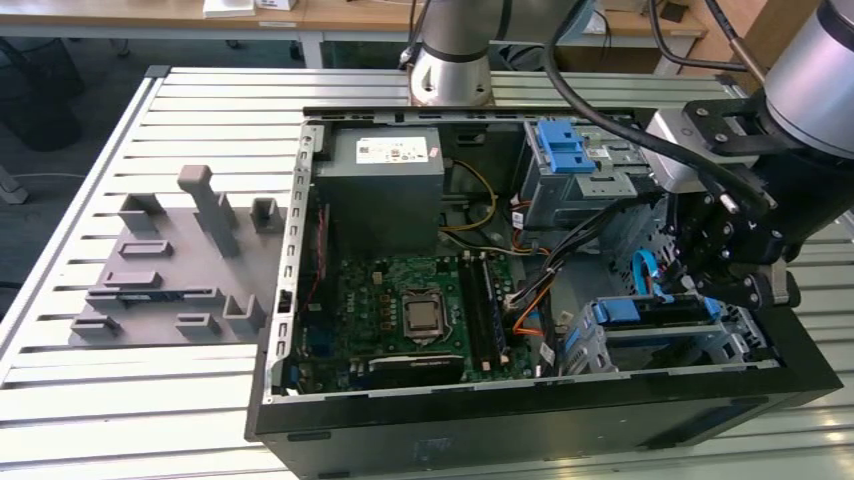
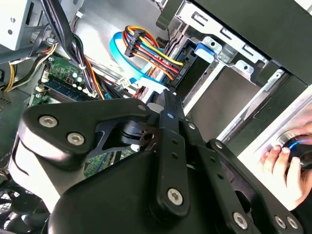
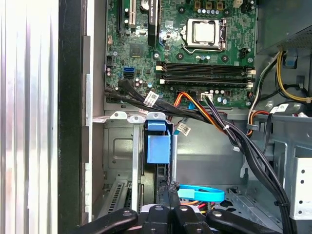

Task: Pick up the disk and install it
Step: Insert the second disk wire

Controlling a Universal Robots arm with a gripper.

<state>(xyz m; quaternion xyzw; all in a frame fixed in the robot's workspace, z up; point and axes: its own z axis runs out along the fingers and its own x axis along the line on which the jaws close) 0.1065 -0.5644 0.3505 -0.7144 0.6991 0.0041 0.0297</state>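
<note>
Open black desktop computer case lies on its side on the slatted aluminium surface. The green motherboard faces up, and the large grey power-supply box sits toward the far end.

The black gripper is down inside the case at the exterior view's right, over the metal drive cage in the near corner. In both wrist views I read the fingers as pressed together with nothing between them.

The disk, a flat silver-grey hard drive with blue plastic rails, sits in that cage. In the first wrist view it shows edge-on, standing in a slot between the cage's metal dividers, blue end toward the motherboard. The fingertips are just beside the disk's other end, in line with its edge. I cannot tell whether they touch it.

A flat light-blue data cable loops just beside the fingers. A bundle of black and coloured wires crosses between cage and motherboard.

In the second wrist view a person's hand rests on a small dark object outside the case.

Grey moulded fixture tray lies on the surface at the exterior view's left, well apart from the case.
</note>
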